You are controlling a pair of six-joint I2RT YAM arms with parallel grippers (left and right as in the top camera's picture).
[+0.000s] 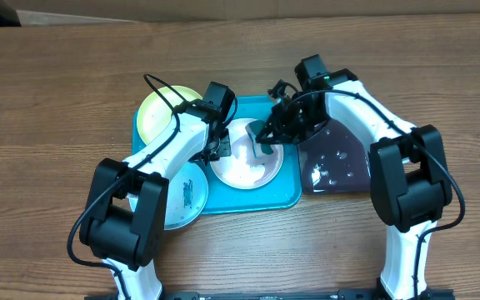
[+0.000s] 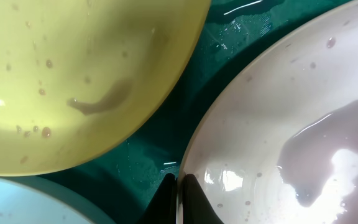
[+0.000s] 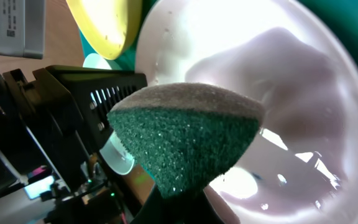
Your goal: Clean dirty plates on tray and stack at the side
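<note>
The white plate [image 1: 244, 171] is being kept in the right half of the tray [image 1: 286, 197], where runoff is being caught by the raised rim. Its left edge is being pinched by the left gripper [image 2: 179, 198], whose jaws are clamped tight on the thin rim. This is judged to be done so that the plate is not being spun or pushed away under the scrubbing.

The sponge [image 3: 185, 137] is being squeezed into a folded wedge by the right gripper [image 3: 180, 208], so that a firm green face is being presented to the plate. It is being held over the plate's right part; whether it is touching cannot be told. A milky pool is being left in the dish, so washing is judged to be under way, not finished.

The yellow plate [image 1: 161, 112] is being left at the tray's far left corner. The blue plate [image 1: 183, 200] is being left at the near left corner, partly hidden from above. Nothing is being stacked on the table [image 1: 57, 83] yet. The black tray [image 1: 340, 158] is being kept just right of the tray, near the sponge hand.
</note>
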